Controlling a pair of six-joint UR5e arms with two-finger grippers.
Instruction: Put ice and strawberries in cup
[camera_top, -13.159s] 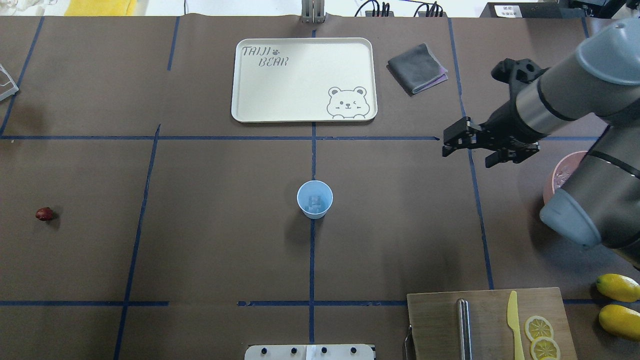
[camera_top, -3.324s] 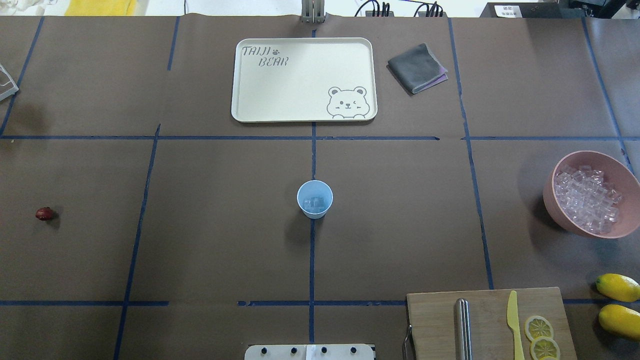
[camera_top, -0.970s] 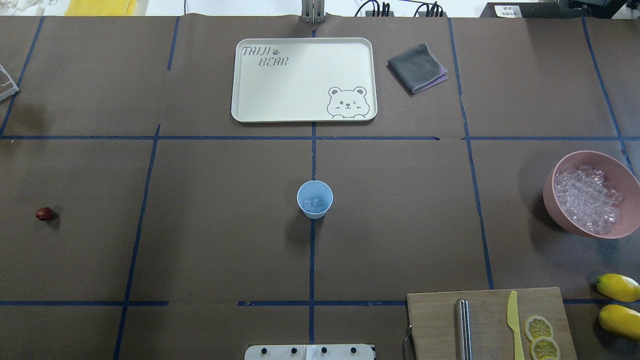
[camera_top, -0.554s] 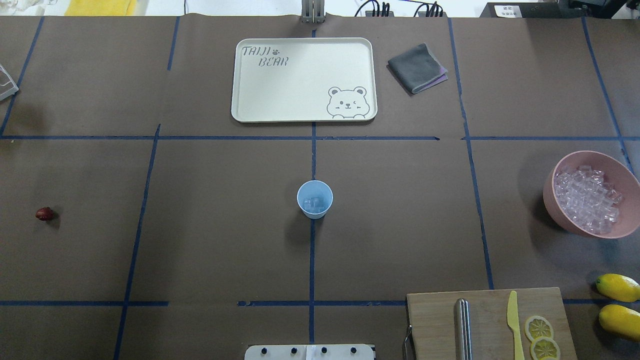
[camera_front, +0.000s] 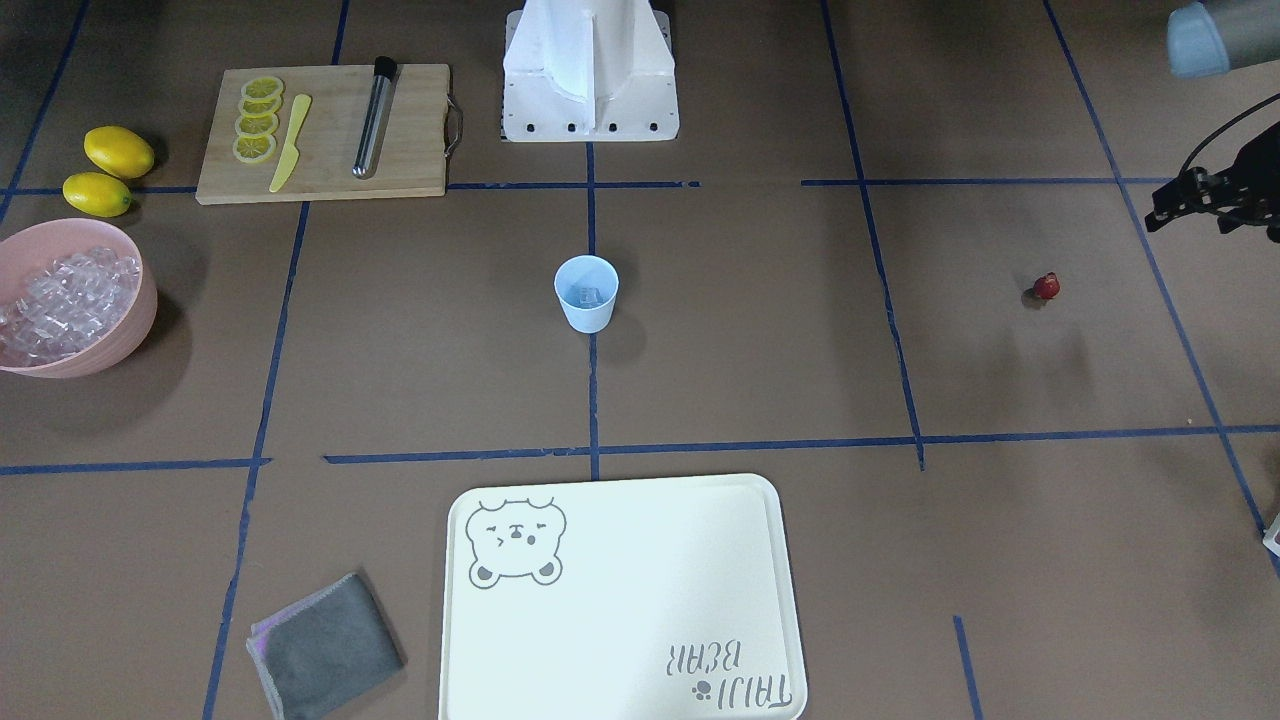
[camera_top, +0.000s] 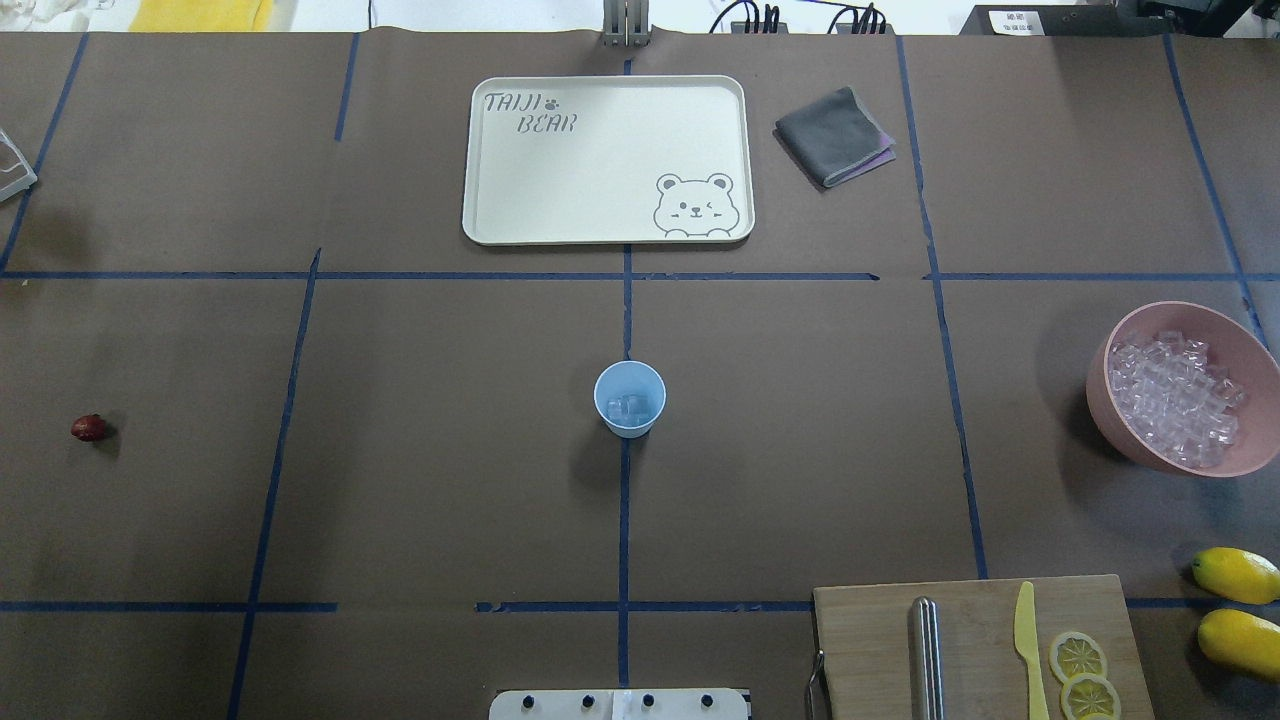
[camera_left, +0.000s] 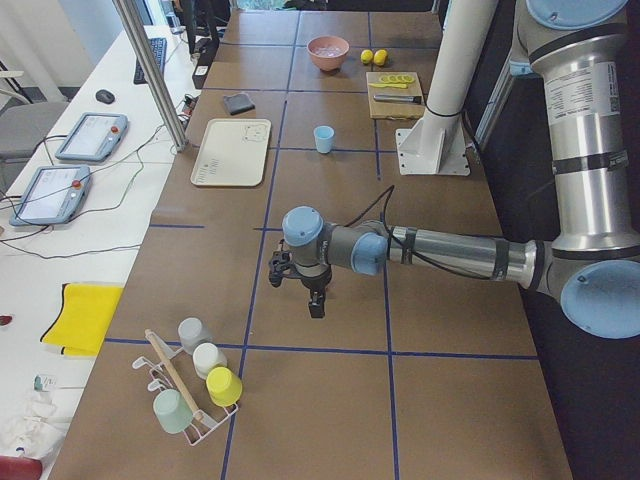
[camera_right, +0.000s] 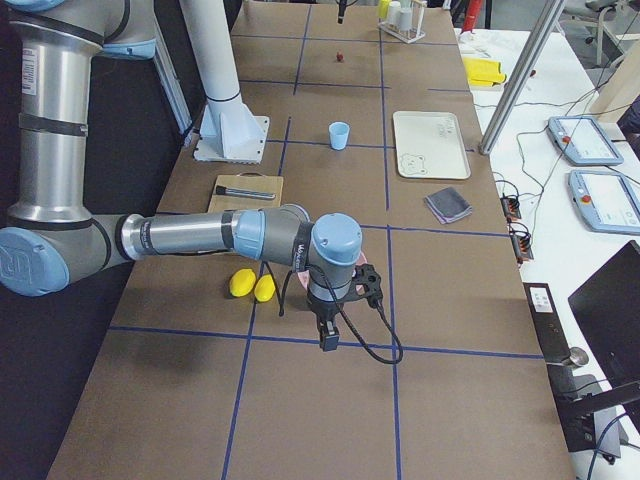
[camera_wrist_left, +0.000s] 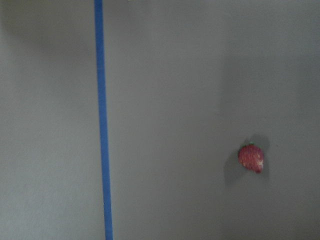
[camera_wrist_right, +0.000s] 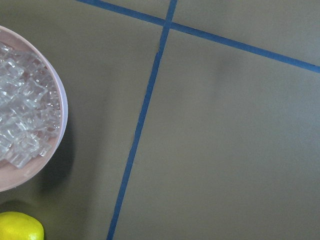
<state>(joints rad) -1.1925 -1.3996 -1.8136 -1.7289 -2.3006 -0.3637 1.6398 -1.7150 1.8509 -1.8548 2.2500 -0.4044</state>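
The pale blue cup (camera_top: 630, 400) stands upright at the table's centre, also in the front view (camera_front: 586, 300), with a few ice cubes (camera_top: 629, 406) inside. The small red strawberry (camera_top: 89, 428) lies alone on the table's left side; it also shows in the front view (camera_front: 1046, 287) and the left wrist view (camera_wrist_left: 251, 158). My left gripper (camera_front: 1195, 215) is coming down above and beside it, apart from it, and looks open and empty. My right gripper (camera_right: 330, 335) hangs near the pink bowl; it is open.
A pink bowl (camera_top: 1105, 395) full of ice (camera_top: 1175, 400) sits at the right. Two lemons (camera_top: 1235, 575), a cutting board (camera_top: 870, 640) with knife and lemon slices, a cream tray (camera_top: 480, 160), a grey cloth (camera_top: 833, 135) and a cup rack (camera_left: 190, 390) are around.
The right arm, over the table's right side in the oldest frame, has left the overhead view, uncovering the pink bowl. Nothing on the table has moved over the last second, but my left gripper is coming down.
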